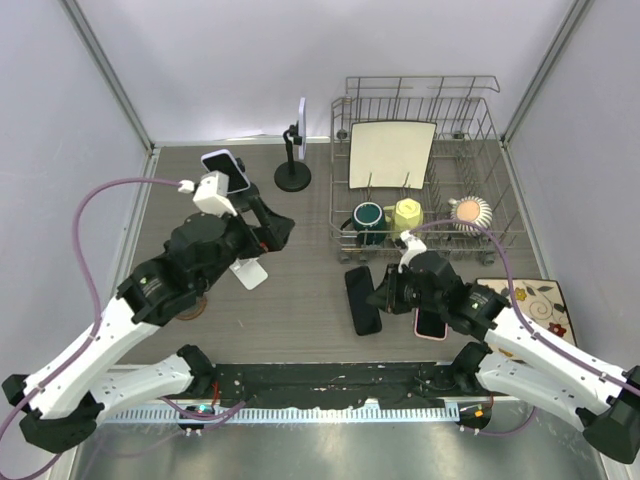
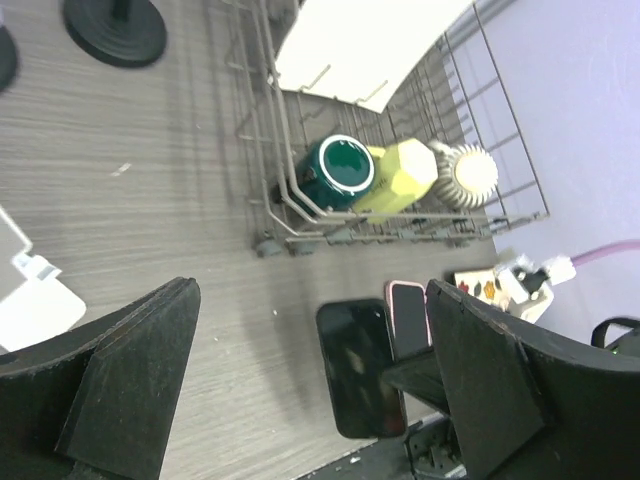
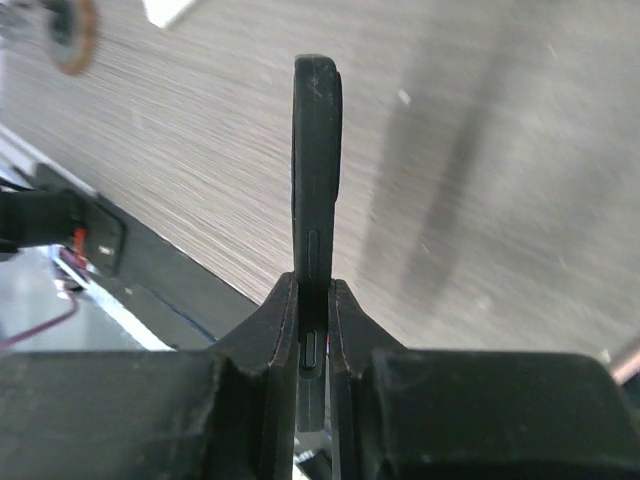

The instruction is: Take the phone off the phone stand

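Right wrist view: right pincer [image 3: 313, 292] clamps black phone [image 3: 317, 150] edgewise, arm low.

Grey table [image 1: 300, 265]; dish rack [image 1: 460, 115], phone stand [image 1: 293, 177]

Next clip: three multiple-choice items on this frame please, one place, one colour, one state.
1. The phone stand stands: A) left of the dish rack B) inside the dish rack C) between the arm bases.
2. The phone in the right end effector is: A) pink B) black C) white.
3. The left end effector is: A) shut on a mug B) shut on a plate C) open, empty.
Key: 1 A, its base sits outside the rack's left wall; 2 B, the clamped edge is black; 3 C, jaws wide apart, nothing between.
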